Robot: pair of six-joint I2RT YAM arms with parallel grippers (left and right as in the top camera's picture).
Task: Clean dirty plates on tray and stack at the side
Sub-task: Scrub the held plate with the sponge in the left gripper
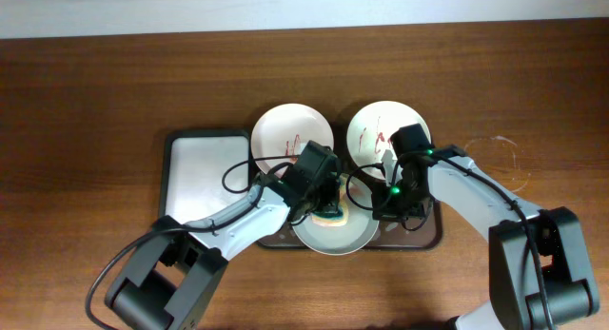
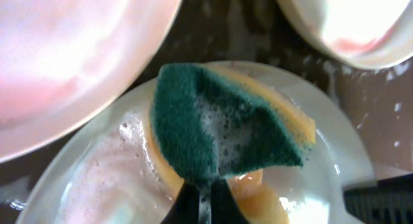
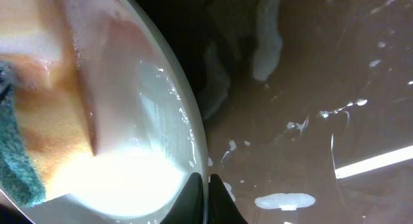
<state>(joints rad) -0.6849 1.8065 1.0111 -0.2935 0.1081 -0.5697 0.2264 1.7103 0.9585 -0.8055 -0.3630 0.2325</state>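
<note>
Clamping green-and-yellow sponge (image 2: 219,127) in left claw (image 2: 205,193), fingers closed tight on it, pressing it sudsy-side down onto near plate (image 1: 333,239). Pinching that plate's right rim with right claw (image 3: 206,185), fingers closed on the edge. Keeping near plate at front of dark tray (image 3: 310,108), wet and spotted with foam. Showing red smears on left far plate (image 1: 285,135) and right far plate (image 1: 381,128), lying side by side at tray's far side. Leaving white tray (image 1: 205,173) just left, on wooden surface (image 1: 95,83).
</note>
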